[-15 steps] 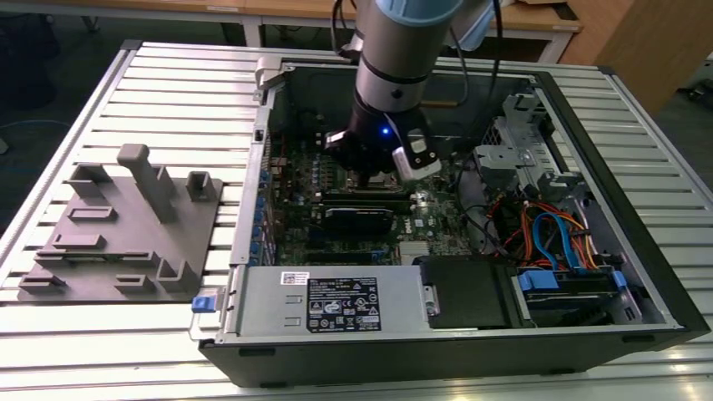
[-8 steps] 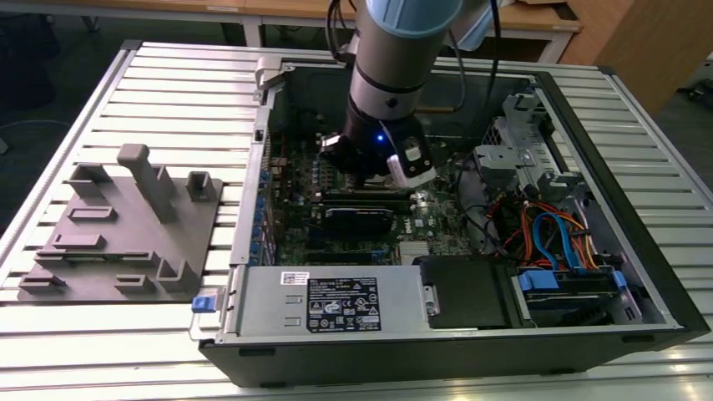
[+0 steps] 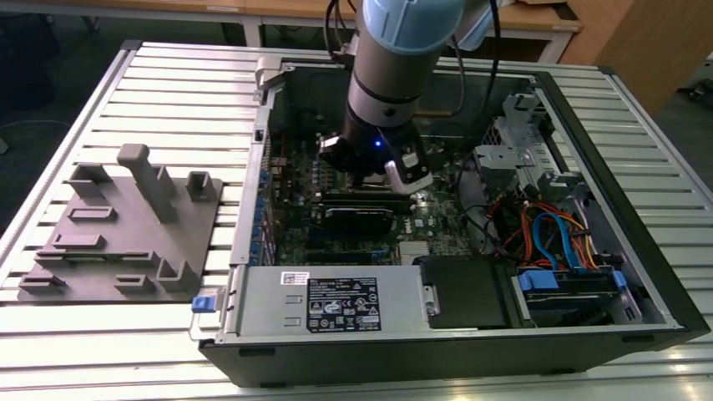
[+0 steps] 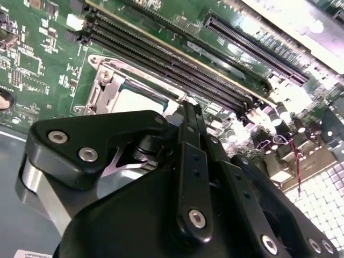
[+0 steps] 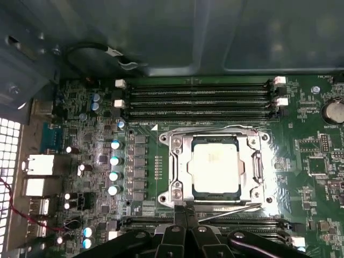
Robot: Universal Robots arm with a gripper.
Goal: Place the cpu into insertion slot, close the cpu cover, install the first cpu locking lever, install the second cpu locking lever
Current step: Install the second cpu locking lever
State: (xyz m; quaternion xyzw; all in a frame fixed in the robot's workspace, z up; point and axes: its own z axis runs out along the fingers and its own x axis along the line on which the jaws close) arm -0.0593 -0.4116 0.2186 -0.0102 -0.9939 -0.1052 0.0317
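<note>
Hovering gripper [image 5: 185,212] at cpu cover [image 5: 180,161] edge, memory slots [image 5: 199,99] beside.

Open computer case [image 3: 624,276] lies centre-right in exterior view, on slatted worktop [image 3: 167,75]. Fixture plate [image 3: 117,242] at left of frame, beside case. Arm [image 3: 390,75] drops from top centre into case, gripper [image 3: 373,180] over motherboard [image 3: 346,225]. Power supply [image 3: 334,301] at lower centre. First wrist view: cpu [image 5: 216,167] in insertion slot [image 5: 183,161], cpu cover [image 5: 257,164] down around it, memory slots [image 5: 199,99] above it in frame.

Memory slots [image 5: 199,99] just beside the cpu cover [image 5: 215,169].
</note>
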